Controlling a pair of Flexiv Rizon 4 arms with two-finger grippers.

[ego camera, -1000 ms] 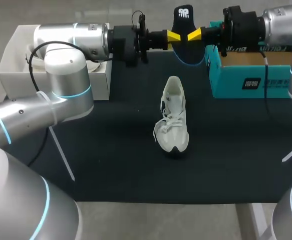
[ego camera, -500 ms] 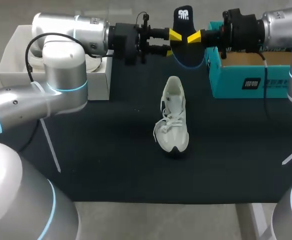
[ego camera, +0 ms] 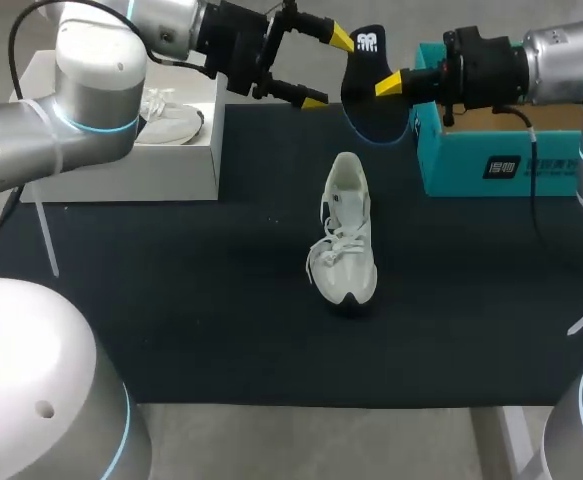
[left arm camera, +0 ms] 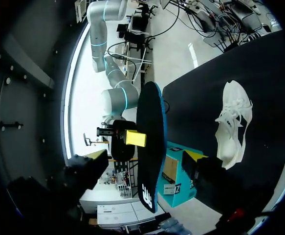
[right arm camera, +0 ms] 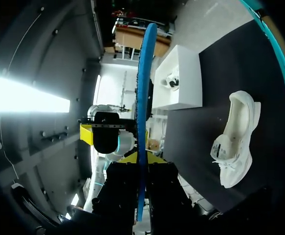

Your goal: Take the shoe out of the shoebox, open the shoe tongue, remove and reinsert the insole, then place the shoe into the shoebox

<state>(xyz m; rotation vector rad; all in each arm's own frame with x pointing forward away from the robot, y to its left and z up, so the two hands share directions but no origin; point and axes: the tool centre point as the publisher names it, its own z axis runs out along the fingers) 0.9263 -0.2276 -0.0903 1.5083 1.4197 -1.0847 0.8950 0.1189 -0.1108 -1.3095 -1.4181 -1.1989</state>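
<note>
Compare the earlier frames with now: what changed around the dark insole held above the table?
The left gripper let go of the dark blue-edged insole, opened and drew back toward its own side. The right gripper keeps holding it; the white lace-up shoe stayed put.

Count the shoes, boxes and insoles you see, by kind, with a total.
Shoes: 2 (loose shoe, boxed shoe)
Boxes: 2 (white box, teal box)
Insoles: 1 (insole)
Total: 5
</note>
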